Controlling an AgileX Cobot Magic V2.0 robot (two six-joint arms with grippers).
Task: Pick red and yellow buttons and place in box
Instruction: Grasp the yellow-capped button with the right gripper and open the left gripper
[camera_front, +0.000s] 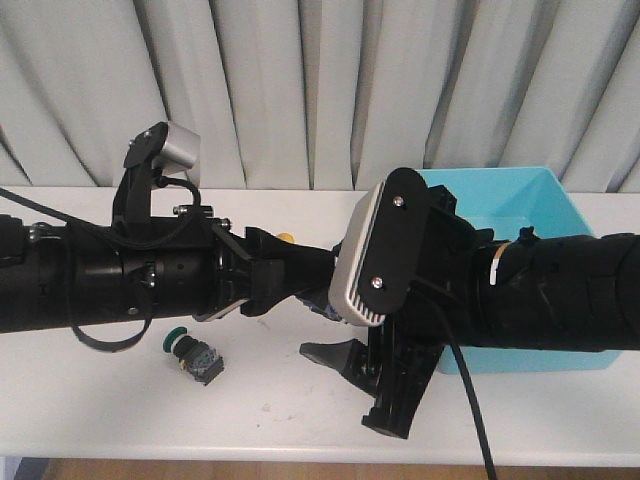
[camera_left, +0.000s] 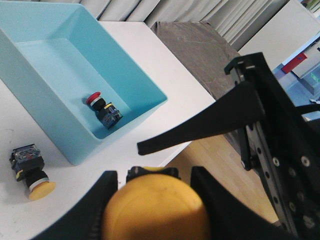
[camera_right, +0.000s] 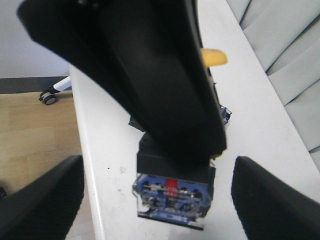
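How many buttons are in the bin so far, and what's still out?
Done: one red-capped push-button lies inside the turquoise plastic box. In hand: the left gripper is shut on a yellow-capped push-button. Left: another yellow-capped push-button lies on the white table beside the box. The right gripper is open.

Front view faces both arms; wrist views look close over the table (camera_front: 270, 410).
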